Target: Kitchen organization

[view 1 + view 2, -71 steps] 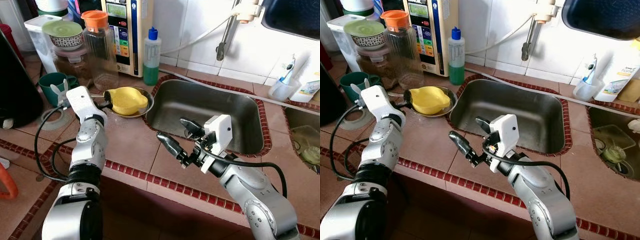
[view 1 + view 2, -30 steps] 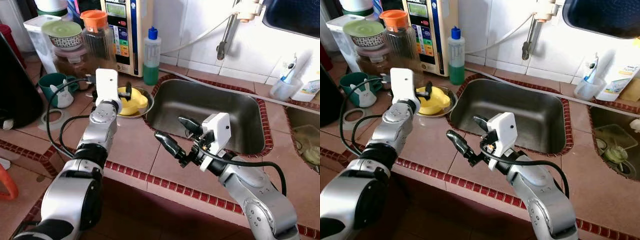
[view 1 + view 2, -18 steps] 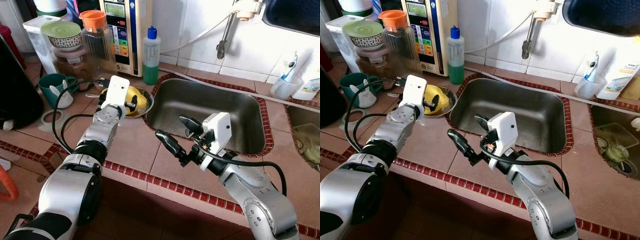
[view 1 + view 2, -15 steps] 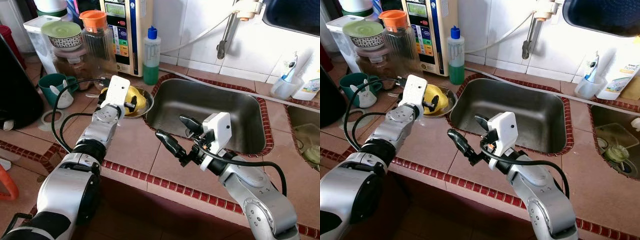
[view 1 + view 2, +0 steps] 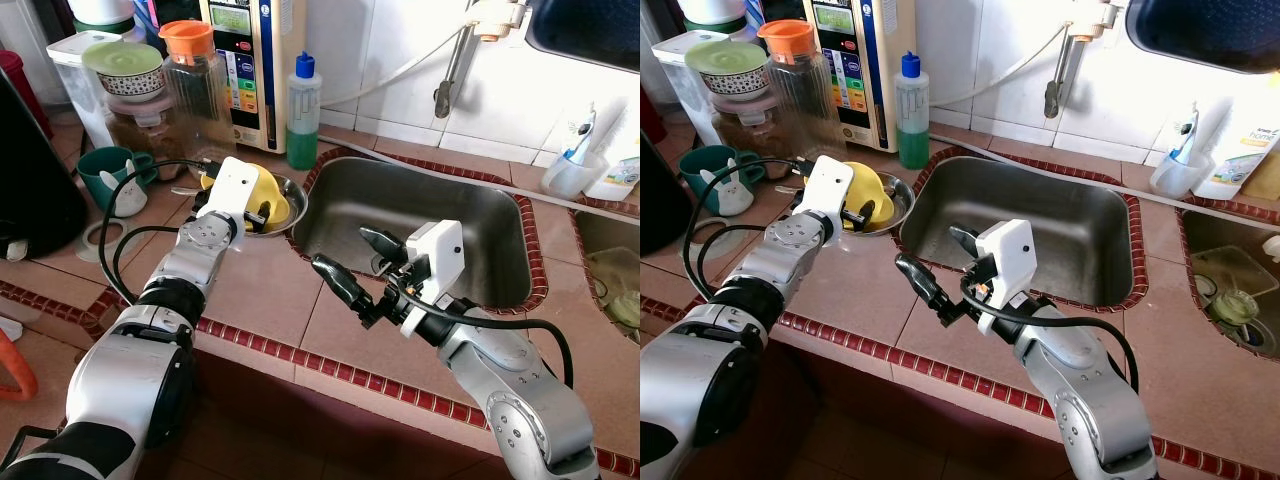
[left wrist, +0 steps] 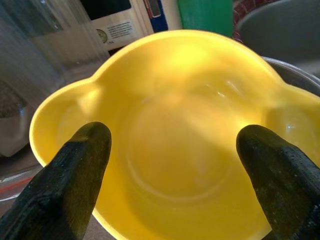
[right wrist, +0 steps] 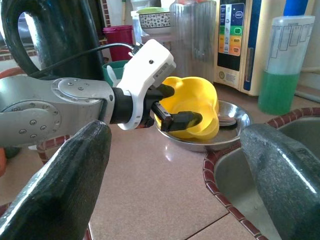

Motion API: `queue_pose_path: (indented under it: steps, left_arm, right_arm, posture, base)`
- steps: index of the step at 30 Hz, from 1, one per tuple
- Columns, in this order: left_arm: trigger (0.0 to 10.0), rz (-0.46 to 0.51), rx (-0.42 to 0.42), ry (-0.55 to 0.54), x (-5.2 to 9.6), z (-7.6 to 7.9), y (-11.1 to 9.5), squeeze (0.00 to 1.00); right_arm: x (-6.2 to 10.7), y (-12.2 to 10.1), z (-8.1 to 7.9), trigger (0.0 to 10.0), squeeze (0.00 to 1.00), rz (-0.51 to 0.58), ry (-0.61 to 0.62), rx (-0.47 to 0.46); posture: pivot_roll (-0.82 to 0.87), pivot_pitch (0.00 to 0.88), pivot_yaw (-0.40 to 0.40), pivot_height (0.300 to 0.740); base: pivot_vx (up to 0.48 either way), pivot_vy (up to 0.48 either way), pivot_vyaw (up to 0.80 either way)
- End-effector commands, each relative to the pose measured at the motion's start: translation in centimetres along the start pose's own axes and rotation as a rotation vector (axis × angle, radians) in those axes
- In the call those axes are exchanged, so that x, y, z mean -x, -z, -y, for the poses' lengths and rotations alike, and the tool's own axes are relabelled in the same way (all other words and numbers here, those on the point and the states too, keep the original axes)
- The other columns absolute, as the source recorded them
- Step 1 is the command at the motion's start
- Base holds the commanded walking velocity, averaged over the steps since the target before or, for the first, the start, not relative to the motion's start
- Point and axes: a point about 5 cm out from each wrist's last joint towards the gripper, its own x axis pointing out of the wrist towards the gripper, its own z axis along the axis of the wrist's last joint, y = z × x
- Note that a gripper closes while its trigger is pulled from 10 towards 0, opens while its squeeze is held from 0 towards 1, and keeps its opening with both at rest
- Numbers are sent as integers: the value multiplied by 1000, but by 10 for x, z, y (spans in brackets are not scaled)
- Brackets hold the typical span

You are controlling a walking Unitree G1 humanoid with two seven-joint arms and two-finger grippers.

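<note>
Right pincer (image 5: 352, 268) hangs nearest, over the tiled table (image 5: 270, 300) just at the front rim of the sink (image 5: 420, 215), fingers spread wide, nothing between them, touching nothing. It looks parked, aimed toward 10 o'clock at the work.

Farther out at about 10 o'clock, the left pincer (image 5: 862, 214) is at the yellow bowl (image 5: 868, 190), which lies tipped in a metal dish (image 5: 896, 205) beside the sink. In the left wrist view the fingers (image 6: 75, 165) are wide, one on each side of the open mouth of the bowl, not clearly closed on it. Likely lining up a rim grasp to lift it out.

Beyond, at 12 o'clock against the wall: green soap bottle (image 5: 303, 110), clear jar with orange lid (image 5: 195, 85).
</note>
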Motion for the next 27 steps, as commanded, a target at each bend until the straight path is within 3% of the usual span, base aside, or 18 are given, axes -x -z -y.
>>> queue_pose_path:
  steps: [1,9,27]
  left_arm:
    - [10000,-34,-24,14,1,0,7,0]
    - [10000,-87,-58,87,3,3,17,0]
    - [10000,-145,-74,74,9,-11,34,0]
  right_arm:
    - [1,-1,4,10000,980,0,11,8]
    - [1,-2,6,10000,980,1,10,10]
    - [1,-1,8,10000,980,-2,11,11]
  posture:
    - [98,0,10,740]
    - [100,0,6,740]
    - [109,0,0,740]
  base:
    - [0,0,0]
    - [0,0,0]
    - [0,0,0]
